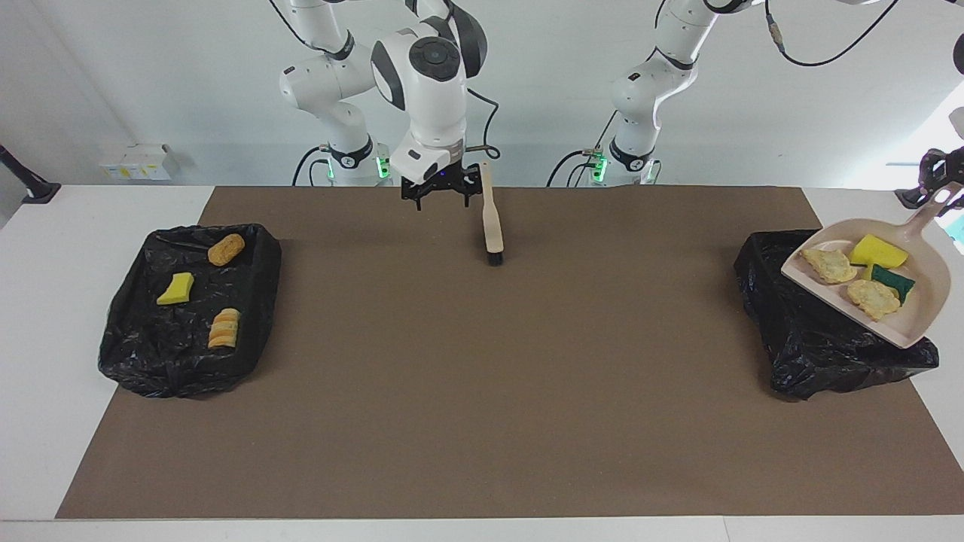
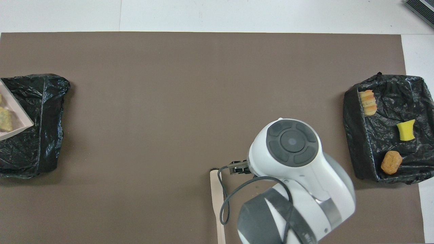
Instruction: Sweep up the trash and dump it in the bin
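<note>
Brown mat (image 1: 482, 376) on white table (image 1: 45, 301); black bag-lined bin (image 1: 188, 361) at each end, second (image 1: 806, 354); beige brush (image 1: 492, 226) lying flat; small white box (image 1: 139, 161) by wall.

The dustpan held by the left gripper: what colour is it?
Pale beige; the dustpan shows best in the facing view.
</note>
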